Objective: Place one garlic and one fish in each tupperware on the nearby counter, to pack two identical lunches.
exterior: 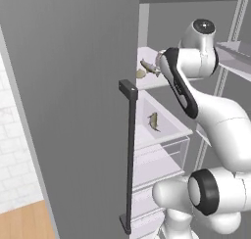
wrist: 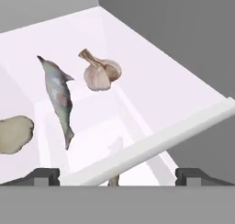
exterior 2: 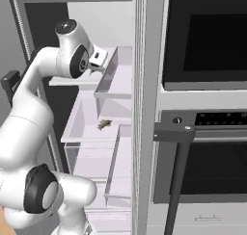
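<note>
Likely the garlic (wrist: 102, 73) will prove the easier catch — light, firm and knobbly, best pinched across its round belly rather than by the papery stalk, which would probably tear or slip. It lies on a pale fridge shelf (wrist: 165, 85), just beside a fish (wrist: 59, 97); that fish looks slim, limp and slick, so a hold across the thick middle seems safest. Near the fish's tail end sits a flat tan lump (wrist: 13, 135) I cannot identify. One shelf lower, a second fish (exterior 2: 104, 124) rests alone in an open clear drawer. With jaws spread wide and nothing between them, the gripper (wrist: 117, 175) hangs at the shelf's front lip — no lunch box or counter is to be seen from this spot
</note>
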Tool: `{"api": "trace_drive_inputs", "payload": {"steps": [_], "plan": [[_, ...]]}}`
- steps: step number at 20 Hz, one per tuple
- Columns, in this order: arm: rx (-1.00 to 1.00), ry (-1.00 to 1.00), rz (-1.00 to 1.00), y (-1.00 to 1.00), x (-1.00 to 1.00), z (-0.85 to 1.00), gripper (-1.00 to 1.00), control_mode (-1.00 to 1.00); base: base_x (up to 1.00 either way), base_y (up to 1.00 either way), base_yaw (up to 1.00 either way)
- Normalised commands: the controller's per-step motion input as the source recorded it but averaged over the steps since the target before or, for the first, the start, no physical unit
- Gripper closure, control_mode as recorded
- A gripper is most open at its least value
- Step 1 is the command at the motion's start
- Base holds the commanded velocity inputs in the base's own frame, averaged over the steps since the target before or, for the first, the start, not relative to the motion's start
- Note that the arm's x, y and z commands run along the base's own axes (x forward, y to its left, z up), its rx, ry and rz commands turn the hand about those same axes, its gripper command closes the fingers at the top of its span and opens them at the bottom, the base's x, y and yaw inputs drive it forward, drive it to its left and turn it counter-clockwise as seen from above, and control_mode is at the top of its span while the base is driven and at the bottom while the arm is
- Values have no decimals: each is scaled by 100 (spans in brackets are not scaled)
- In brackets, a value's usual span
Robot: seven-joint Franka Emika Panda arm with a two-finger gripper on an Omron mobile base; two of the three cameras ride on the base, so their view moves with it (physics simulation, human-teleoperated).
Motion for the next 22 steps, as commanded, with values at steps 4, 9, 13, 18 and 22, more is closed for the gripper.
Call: {"api": "trace_drive_inputs", "payload": {"steps": [4,9,13,18,22], "plan": [[0,6,4,-11,67,3,-100,-100,0,0,0],[0,23,0,0,77,13,-100,-100,0,0,0],[0,18,0,-2,61,3,-100,-100,0,0,0],[0,6,1,-5,58,-7,-100,-100,0,0,0],[0,7,0,-1,43,-24,-100,-100,0,0,0]]}}
